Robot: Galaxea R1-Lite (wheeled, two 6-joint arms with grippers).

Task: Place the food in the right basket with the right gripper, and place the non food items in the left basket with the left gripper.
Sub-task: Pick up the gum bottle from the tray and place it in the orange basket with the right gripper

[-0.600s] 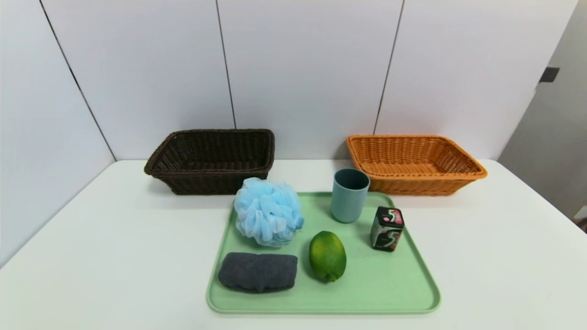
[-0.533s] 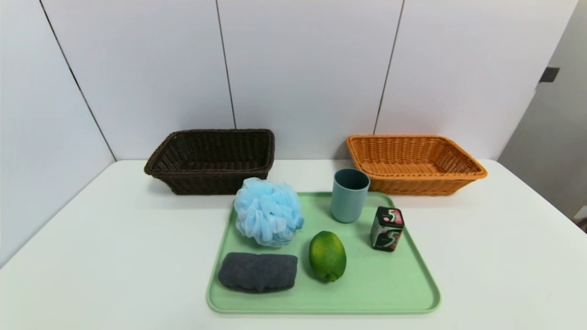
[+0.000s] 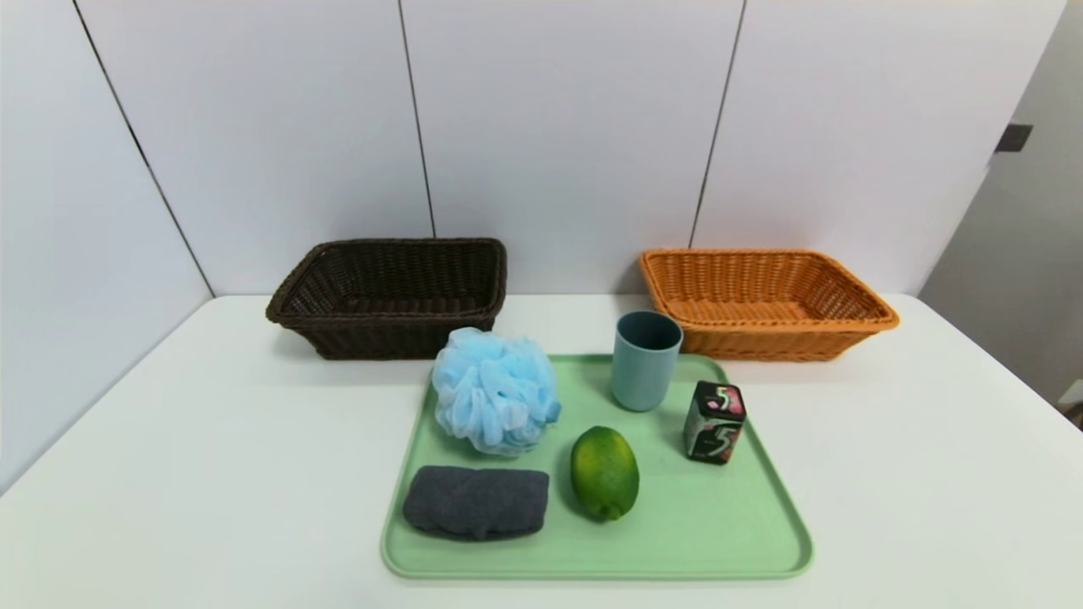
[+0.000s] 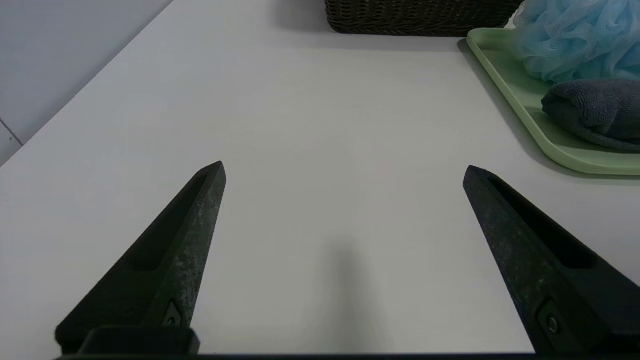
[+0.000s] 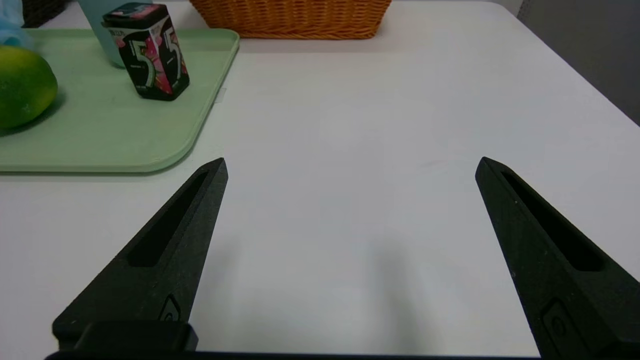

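Both arms sit parked at the near table edge, left gripper (image 4: 342,167) and right gripper (image 5: 350,162) spread wide and empty, ready for sorting. On the tray (image 3: 719,541), towel (image 3: 475,502) lies at 7 o'clock, fruit (image 3: 604,472) centre, puff (image 3: 495,391) at 10, box (image 3: 715,421) at 2, cup (image 3: 645,359) at 12. Beyond, the brown basket (image 3: 389,292) waits at 11, the orange basket (image 3: 766,300) at 1, both still unfilled.

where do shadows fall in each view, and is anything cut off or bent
Head view: soft short shadows under the brown basket and cup; wall seams splay outward, a wide-lens bend. Left wrist view: a faint shadow on the table between the left gripper's fingers; the puff and towel are cropped. Right wrist view: the fruit is cropped.
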